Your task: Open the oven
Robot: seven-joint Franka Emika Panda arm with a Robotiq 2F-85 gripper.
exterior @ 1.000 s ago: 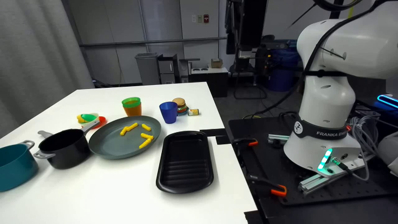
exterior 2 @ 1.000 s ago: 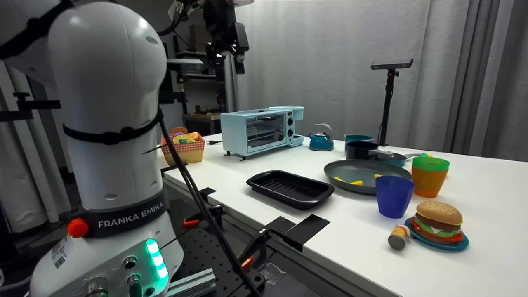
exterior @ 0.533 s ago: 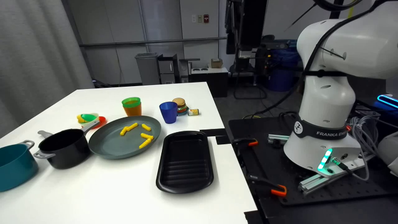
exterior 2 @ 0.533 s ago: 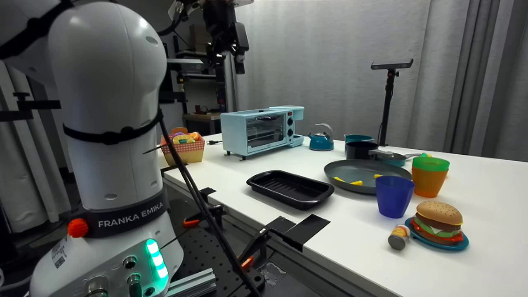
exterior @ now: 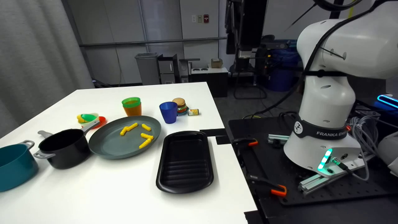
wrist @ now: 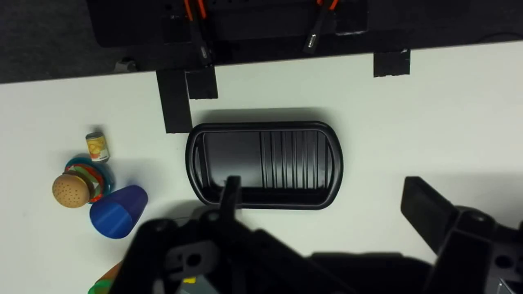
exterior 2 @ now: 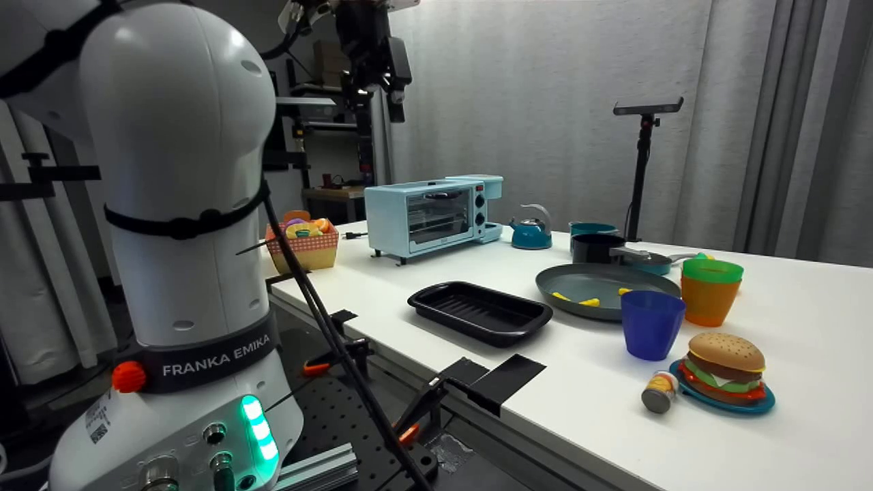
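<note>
The light-blue toaster oven (exterior 2: 424, 217) stands on the white table in an exterior view. Its glass door (exterior 2: 440, 217) is shut, with a dark handle (exterior 2: 443, 195) along the top edge and black knobs at the right of the front. My gripper (exterior 2: 375, 99) hangs in the air, above and to the left of the oven in that view, apart from it. In the wrist view the gripper (wrist: 322, 178) is open with its fingers wide apart and nothing between them. The oven cannot be made out in the wrist view.
A black ribbed tray (wrist: 229, 157) lies near the table edge. A grey pan (exterior: 108, 143) with yellow pieces, a black pot (exterior: 67, 152), a blue cup (exterior 2: 651, 326) and a toy burger (exterior 2: 724, 365) stand around it. A kettle (exterior 2: 530, 236) and a food basket (exterior 2: 307, 254) flank the oven.
</note>
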